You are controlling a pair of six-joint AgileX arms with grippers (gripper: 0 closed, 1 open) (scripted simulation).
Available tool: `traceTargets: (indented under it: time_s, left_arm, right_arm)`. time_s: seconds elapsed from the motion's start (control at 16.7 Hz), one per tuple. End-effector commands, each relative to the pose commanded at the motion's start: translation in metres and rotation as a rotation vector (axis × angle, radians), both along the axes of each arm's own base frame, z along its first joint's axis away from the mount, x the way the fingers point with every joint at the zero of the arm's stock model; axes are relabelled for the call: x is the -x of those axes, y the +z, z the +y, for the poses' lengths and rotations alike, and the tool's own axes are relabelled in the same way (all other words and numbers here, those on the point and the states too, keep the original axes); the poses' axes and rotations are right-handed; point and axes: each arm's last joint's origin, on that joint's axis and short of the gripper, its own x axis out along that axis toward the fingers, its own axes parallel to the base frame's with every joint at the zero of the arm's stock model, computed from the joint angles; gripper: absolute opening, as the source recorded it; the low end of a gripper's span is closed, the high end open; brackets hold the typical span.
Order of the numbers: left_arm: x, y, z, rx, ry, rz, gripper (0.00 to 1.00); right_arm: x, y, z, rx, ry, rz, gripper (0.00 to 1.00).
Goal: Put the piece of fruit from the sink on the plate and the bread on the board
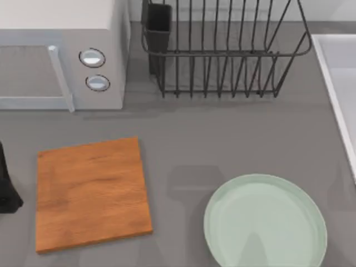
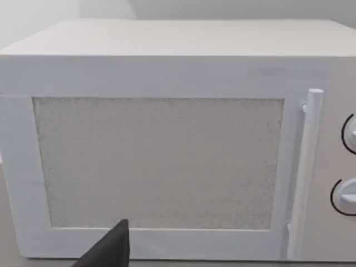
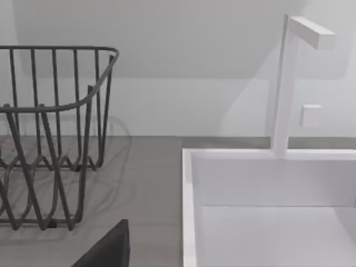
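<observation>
Two task surfaces lie bare in the top view: the board (image 1: 92, 194), an orange-brown wooden rectangle, and the plate (image 1: 265, 222), pale green with a low rim, which sits to the right of the board with a strip of grey table (image 1: 183, 133) between them. Beyond the board stands a white microwave (image 1: 61, 53) with two round dials, and to the right of the microwave a black wire dish rack (image 1: 222, 53) with a dark cup at its near-left corner. Right of the plate, at the table's edge, runs the pale rim of the sink (image 1: 336, 89). A dark part of my left arm (image 1: 6, 186) shows just left of the board; whether its fingers are parted I cannot tell, and nothing is seen in its hold.

From the left wrist, the microwave (image 2: 167, 156) faces the camera squarely, with its speckled door window, upright handle and the edges of its dials. A dark fingertip (image 2: 108, 250) of the left gripper juts up in front of the microwave's lower edge.

From the right wrist, the sink (image 3: 267, 211) lies just beside the dish rack (image 3: 50, 139), with a white faucet (image 3: 289, 83) rising behind the basin. The visible part of the basin holds no fruit or bread. One dark fingertip (image 3: 108, 250) of the right gripper shows on the rack side of the sink's rim; how wide that gripper stands I cannot tell.
</observation>
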Motion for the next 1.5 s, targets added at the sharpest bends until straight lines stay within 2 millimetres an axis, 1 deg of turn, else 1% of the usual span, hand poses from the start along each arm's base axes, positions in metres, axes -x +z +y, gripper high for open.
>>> traceTargets:
  time_s: [0.12, 0.24, 0.36, 0.48, 0.6, 0.72, 0.84, 0.9, 1.02, 1.14, 1.32, 1.5]
  left_arm:
    - [0.000, 0.000, 0.000, 0.000, 0.000, 0.000, 1.00]
    - [0.000, 0.000, 0.000, 0.000, 0.000, 0.000, 1.00]
    - [0.000, 0.000, 0.000, 0.000, 0.000, 0.000, 1.00]
    - [0.000, 0.000, 0.000, 0.000, 0.000, 0.000, 1.00]
    - [0.000, 0.000, 0.000, 0.000, 0.000, 0.000, 1.00]
    - [0.000, 0.000, 0.000, 0.000, 0.000, 0.000, 1.00]
    - [0.000, 0.000, 0.000, 0.000, 0.000, 0.000, 1.00]
    - [0.000, 0.000, 0.000, 0.000, 0.000, 0.000, 1.00]
    - [0.000, 0.000, 0.000, 0.000, 0.000, 0.000, 1.00]
    - [0.000, 0.000, 0.000, 0.000, 0.000, 0.000, 1.00]
    - [0.000, 0.000, 0.000, 0.000, 0.000, 0.000, 1.00]
    - [0.000, 0.000, 0.000, 0.000, 0.000, 0.000, 1.00]
  right_arm:
    - [-0.002, 0.011, -0.001, 0.009, -0.010, 0.048, 1.00]
    - [-0.006, 0.027, -0.003, 0.023, -0.025, 0.121, 1.00]
    - [-0.015, 0.046, -0.005, 0.038, -0.042, 0.218, 1.00]
    - [-0.031, 0.068, -0.009, 0.054, -0.059, 0.333, 1.00]
    - [-0.054, 0.088, -0.015, 0.068, -0.073, 0.461, 1.00]
    - [-0.085, 0.104, -0.023, 0.079, -0.084, 0.599, 1.00]
    - [-0.121, 0.113, -0.034, 0.085, -0.090, 0.743, 1.00]
    - [-0.140, 0.115, -0.041, 0.086, -0.091, 0.815, 1.00]
    - [-0.179, 0.111, -0.056, 0.083, -0.088, 0.957, 1.00]
    - [-0.216, 0.099, -0.073, 0.073, -0.080, 1.093, 1.00]
    - [-0.263, 0.070, -0.099, 0.049, -0.061, 1.274, 1.00]
    - [-0.295, 0.035, -0.122, 0.020, -0.038, 1.418, 1.00]
